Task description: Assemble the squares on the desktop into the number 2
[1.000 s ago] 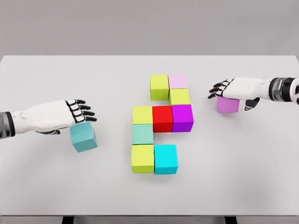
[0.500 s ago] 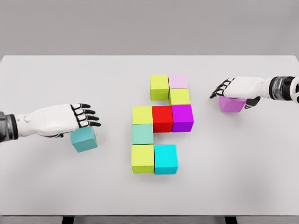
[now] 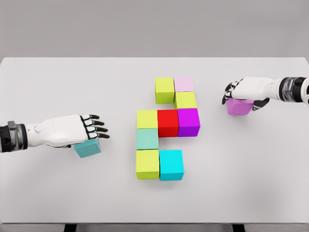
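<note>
Head view is showing a white table (image 3: 48, 193) bearing nine cubes packed at centre: lime (image 3: 164, 90) and pale pink (image 3: 183, 84) on top, lime (image 3: 185, 100) below, then lime (image 3: 147, 119), red (image 3: 168, 122), purple (image 3: 189, 121), then mint (image 3: 147, 138), then lime (image 3: 147, 164) and cyan (image 3: 171, 164). At nine o'clock, the left hand (image 3: 72, 130) is lying over a teal cube (image 3: 88, 148), fingers extended flat, gripping nothing. At two o'clock, the right hand (image 3: 246, 90) is curling onto a violet cube (image 3: 240, 106); whether it is clamping is unclear.
</note>
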You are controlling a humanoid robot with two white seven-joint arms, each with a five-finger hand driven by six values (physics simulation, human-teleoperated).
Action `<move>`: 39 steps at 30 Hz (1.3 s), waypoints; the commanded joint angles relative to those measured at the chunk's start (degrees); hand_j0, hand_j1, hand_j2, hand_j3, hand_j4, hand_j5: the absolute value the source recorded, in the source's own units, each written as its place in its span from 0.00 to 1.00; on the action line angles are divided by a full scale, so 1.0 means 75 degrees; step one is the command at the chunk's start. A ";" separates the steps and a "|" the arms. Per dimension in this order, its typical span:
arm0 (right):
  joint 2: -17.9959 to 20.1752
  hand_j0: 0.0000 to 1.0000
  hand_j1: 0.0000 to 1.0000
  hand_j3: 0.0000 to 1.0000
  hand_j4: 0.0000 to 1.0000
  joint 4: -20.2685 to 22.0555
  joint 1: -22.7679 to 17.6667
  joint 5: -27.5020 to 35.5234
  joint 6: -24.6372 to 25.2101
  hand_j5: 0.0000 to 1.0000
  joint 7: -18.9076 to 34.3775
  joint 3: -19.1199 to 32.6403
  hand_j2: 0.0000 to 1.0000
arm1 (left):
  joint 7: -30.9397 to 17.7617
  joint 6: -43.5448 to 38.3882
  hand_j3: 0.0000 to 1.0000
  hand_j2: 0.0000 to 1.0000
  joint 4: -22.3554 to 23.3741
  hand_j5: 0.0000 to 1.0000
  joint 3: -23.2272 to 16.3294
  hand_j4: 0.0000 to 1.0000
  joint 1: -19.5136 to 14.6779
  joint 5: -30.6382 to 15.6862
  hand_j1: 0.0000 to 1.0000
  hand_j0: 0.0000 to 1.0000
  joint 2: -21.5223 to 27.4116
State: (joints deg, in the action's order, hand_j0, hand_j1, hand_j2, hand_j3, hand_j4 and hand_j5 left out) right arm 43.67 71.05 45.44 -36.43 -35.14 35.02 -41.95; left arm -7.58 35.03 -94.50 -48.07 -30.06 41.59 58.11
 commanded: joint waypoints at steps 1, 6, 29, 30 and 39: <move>0.0037 0.68 0.68 0.68 0.68 0.0030 0.0023 0.0076 0.0019 0.68 -0.0003 0.0038 0.68 | 0.0003 -0.0004 1.00 1.00 0.0002 1.00 -0.0001 1.00 0.0000 0.0009 1.00 1.00 -0.0049; 0.0037 0.64 0.64 0.64 0.64 0.0042 0.0094 0.0100 0.0019 0.64 -0.0003 0.0038 0.64 | 0.0003 -0.0004 1.00 1.00 0.0002 1.00 -0.0012 1.00 0.0012 0.0044 1.00 1.00 -0.0095; 0.1443 0.63 0.63 0.63 0.63 0.2045 -0.0609 0.0264 0.0019 0.63 -0.0003 0.0062 0.63 | 0.0003 -0.0004 0.62 0.62 0.0048 0.62 -0.0048 0.62 -0.0141 0.0759 0.62 0.62 -0.0095; 0.1560 0.63 0.63 0.63 0.63 0.2197 -0.0679 0.0264 0.0019 0.63 -0.0003 0.0062 0.63 | 0.0003 -0.0004 0.62 0.62 0.0119 0.62 -0.0048 0.62 -0.0187 0.0748 0.62 0.62 -0.0095; 0.2158 0.63 0.63 0.63 0.63 0.3264 -0.1266 0.0381 0.0019 0.63 -0.0003 0.0062 0.63 | 0.0015 -0.0004 0.62 0.62 0.0658 0.62 -0.0036 0.62 -0.0609 0.0713 0.62 0.62 -0.0330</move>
State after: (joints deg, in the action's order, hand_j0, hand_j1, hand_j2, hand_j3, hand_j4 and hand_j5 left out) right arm 58.91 93.85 35.60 -33.87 -35.16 35.02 -41.53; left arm -7.39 34.98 -90.74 -48.32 -34.89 46.63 56.23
